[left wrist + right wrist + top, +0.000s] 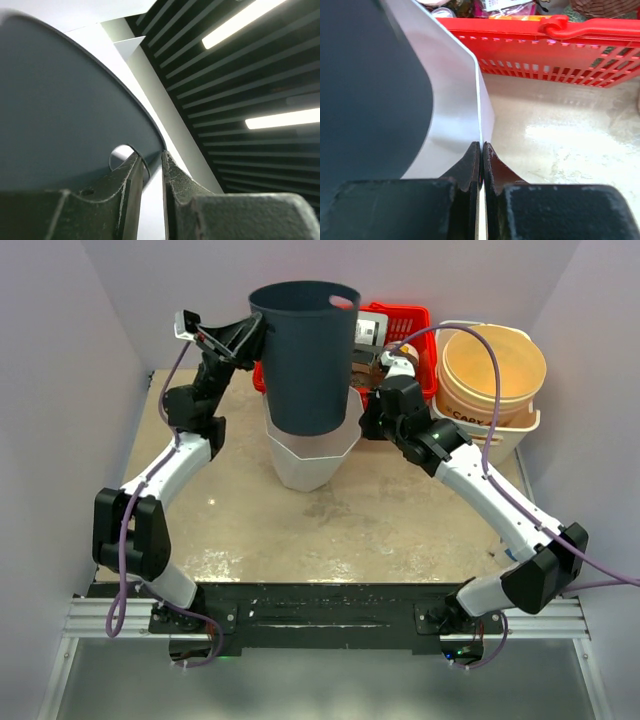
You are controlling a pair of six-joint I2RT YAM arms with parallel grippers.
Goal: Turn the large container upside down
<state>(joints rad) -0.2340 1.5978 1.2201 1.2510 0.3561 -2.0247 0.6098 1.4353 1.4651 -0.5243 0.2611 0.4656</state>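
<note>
The large container (305,360), dark slate, is held in the air above a white bin (305,462), mouth up and empty as far as visible, long axis vertical; behind sits one red basket (408,328) holding small items too blurred to name; at right, one tan bucket (497,370) sits in one white tub (505,435); five containers in all; the left gripper (255,335) clamps the dark rim beside its handle hole; the right gripper (481,150) pinches the white bin's wall.
</note>
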